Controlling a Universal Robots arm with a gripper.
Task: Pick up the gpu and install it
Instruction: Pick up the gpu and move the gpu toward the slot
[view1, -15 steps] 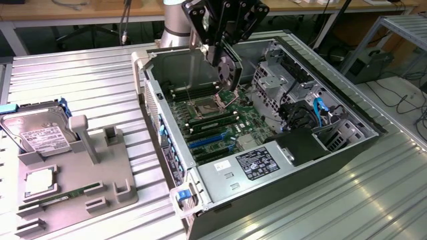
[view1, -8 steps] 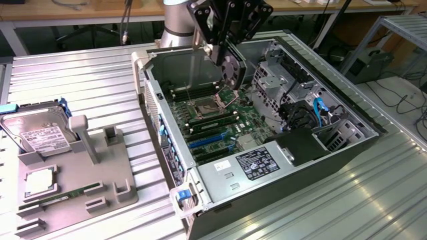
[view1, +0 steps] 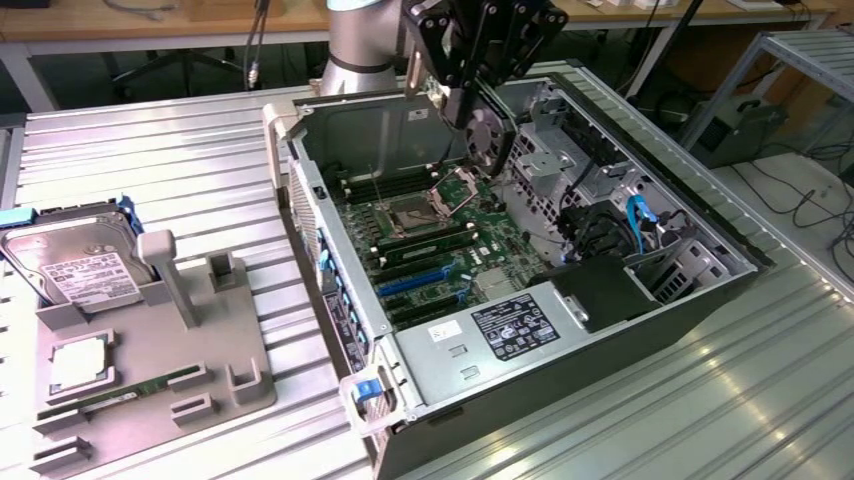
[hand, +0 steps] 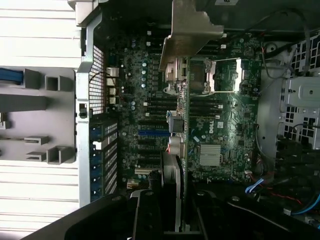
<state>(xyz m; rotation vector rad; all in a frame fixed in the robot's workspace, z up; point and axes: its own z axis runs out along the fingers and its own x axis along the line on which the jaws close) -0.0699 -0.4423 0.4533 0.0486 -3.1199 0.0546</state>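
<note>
1 claw (view1: 463, 100) pinches gpu (view1: 489, 145) over motherboard (view1: 447, 245) in open case (view1: 587, 385); drive cage (view1: 550, 150) just beside.

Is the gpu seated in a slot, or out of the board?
Out. The gripper holds the gpu on edge above the motherboard, clear of it; the blue slots carry no card.

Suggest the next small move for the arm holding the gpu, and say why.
Probably a short sideways shift, keeping height, toward the blue slots. The gripper is shut on the gpu, which hangs above the motherboard near the CPU socket, not yet over those slots. Lowering from here would likely meet the socket area instead.
</note>
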